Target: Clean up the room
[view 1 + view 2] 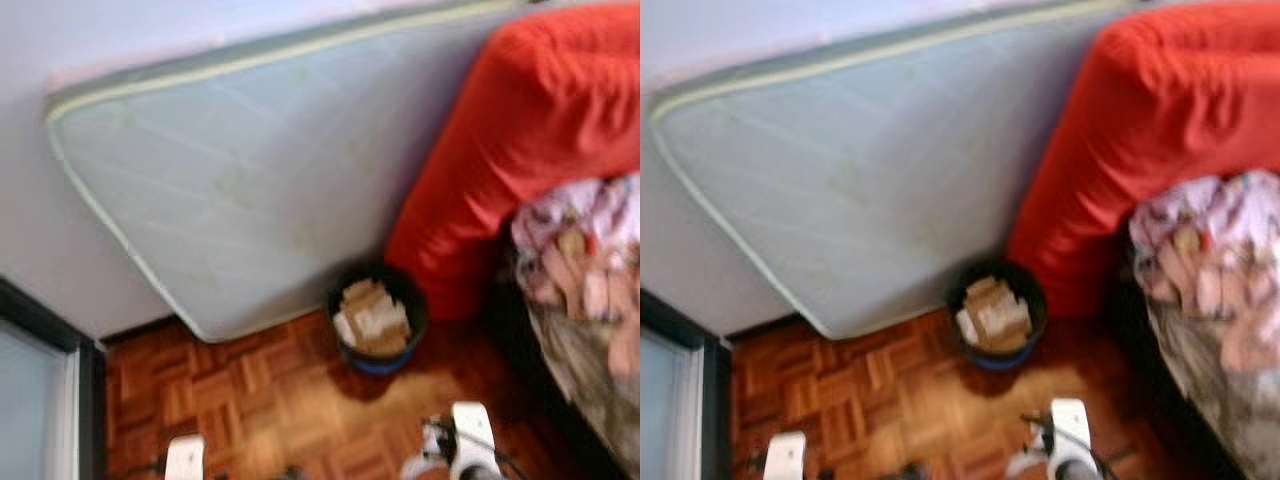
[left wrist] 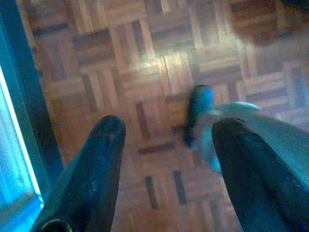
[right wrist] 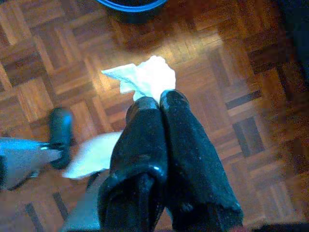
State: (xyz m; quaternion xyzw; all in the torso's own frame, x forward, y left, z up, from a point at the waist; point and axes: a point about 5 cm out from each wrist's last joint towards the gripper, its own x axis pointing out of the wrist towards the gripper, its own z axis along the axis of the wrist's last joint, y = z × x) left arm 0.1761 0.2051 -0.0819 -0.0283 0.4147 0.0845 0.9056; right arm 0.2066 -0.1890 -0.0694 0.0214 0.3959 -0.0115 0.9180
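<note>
The right claw [image 3: 153, 99] was clenched on a white tissue [image 3: 142, 77] above the wood floor [image 1: 270, 400]. At twelve o'clock from it stood a black bin [image 1: 377, 317] holding cardboard scraps [image 1: 372, 318], beside a leaning mattress [image 1: 250, 180]. The left claw [image 2: 166, 145] hung released.

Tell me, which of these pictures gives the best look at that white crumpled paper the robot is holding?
The right wrist view: the white paper sits sharp and close, pinched at the tips of the right gripper, over the parquet floor. In the blurred left eye view a small pale scrap by the right arm may be the same paper.
</note>
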